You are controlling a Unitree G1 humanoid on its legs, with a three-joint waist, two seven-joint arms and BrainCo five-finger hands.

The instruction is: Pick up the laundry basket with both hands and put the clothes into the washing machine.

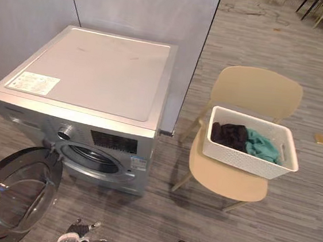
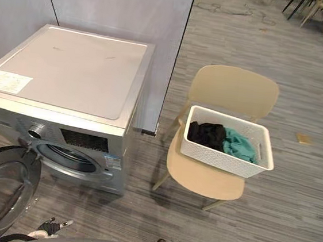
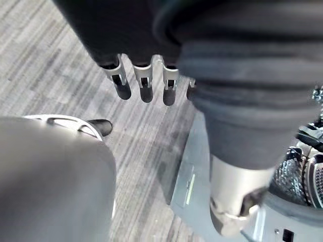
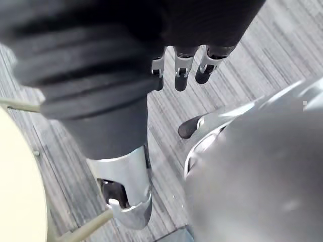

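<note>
Basket (image 1: 239, 159) on chair (image 1: 257, 90), clear of left robot hand (image 3: 143, 83), right robot hand (image 4: 181, 75).

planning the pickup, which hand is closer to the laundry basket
Right. The right hand hangs by the chair holding the basket; the left hand hangs by the washing machine.

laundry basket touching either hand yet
Apart: left eye view shows the laundry basket alone on the chair; left hand and right hand hang over floor.

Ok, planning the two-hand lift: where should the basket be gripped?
At its short ends, coming in from left and right. The basket sits level on the chair, long wall toward the robot; a handle slot shows in the right end, the left likely matches.
</note>
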